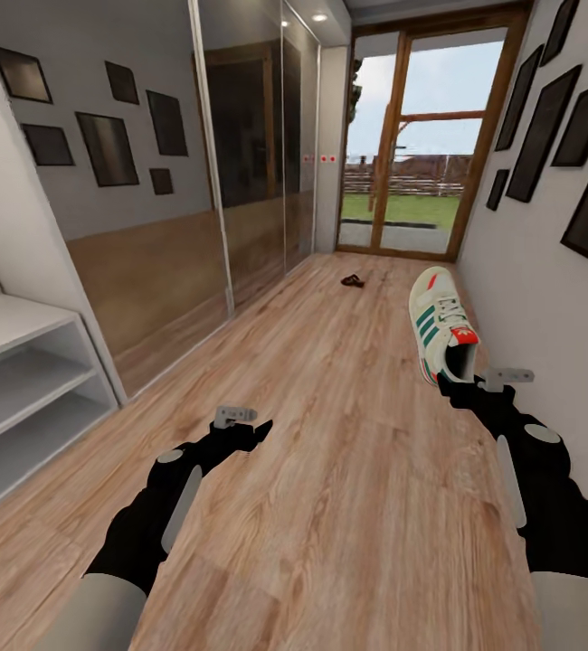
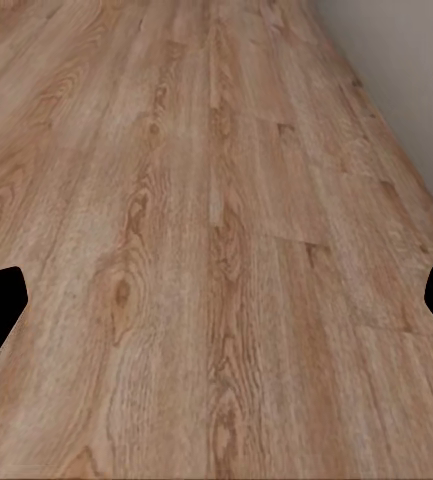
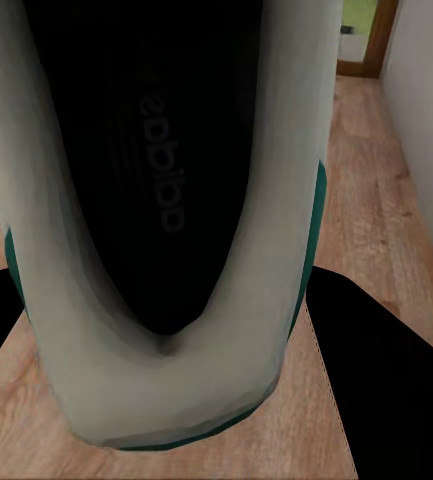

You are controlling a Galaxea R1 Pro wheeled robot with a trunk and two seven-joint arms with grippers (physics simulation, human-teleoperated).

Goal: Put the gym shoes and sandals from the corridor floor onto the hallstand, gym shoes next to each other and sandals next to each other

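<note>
1. Right end effector (image 1: pixel 464 384) pinches gym shoe (image 1: pixel 442 325) by the heel, raised above corridor floor (image 1: pixel 348 470)
2. Left end effector (image 1: pixel 256 430) spread, empty
3. Sandal (image 1: pixel 353 280) on floor far ahead
4. Hallstand (image 1: pixel 23 389) at left

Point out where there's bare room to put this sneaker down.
The shoe rack at the left has its top and both shelves bare. The floor between the left gripper and the right gripper, which holds the sneaker, is open. Far down the corridor lies a sandal.
</note>
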